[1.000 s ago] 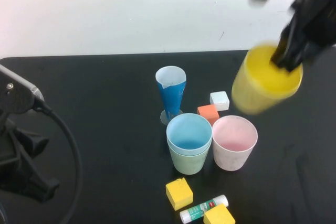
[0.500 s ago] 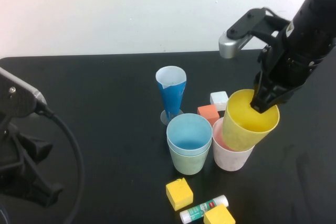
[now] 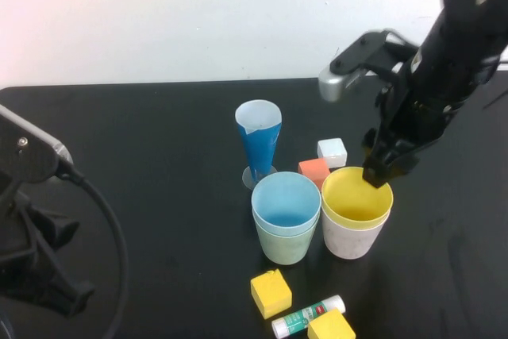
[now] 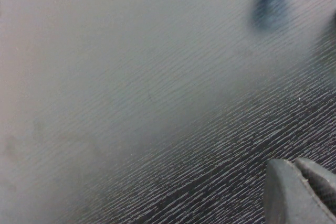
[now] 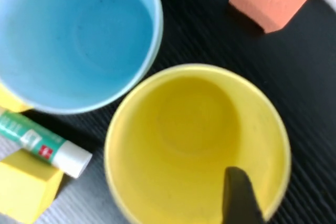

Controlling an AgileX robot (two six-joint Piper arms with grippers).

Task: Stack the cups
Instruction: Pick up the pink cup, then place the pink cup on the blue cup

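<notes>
yellow cup point(image 3: 355, 198) now nested in pink cup point(image 3: 349, 240), right gripper point(image 3: 386, 166) jaws apart

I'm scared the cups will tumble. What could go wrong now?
The right gripper sits at the rim of the yellow cup, one finger inside it. Lifting away crooked might drag that cup out of the pink cup or tip both. The blue-in-green stack stands right beside them and could get bumped. The left gripper is parked far off, shut, so it poses little risk.
</notes>
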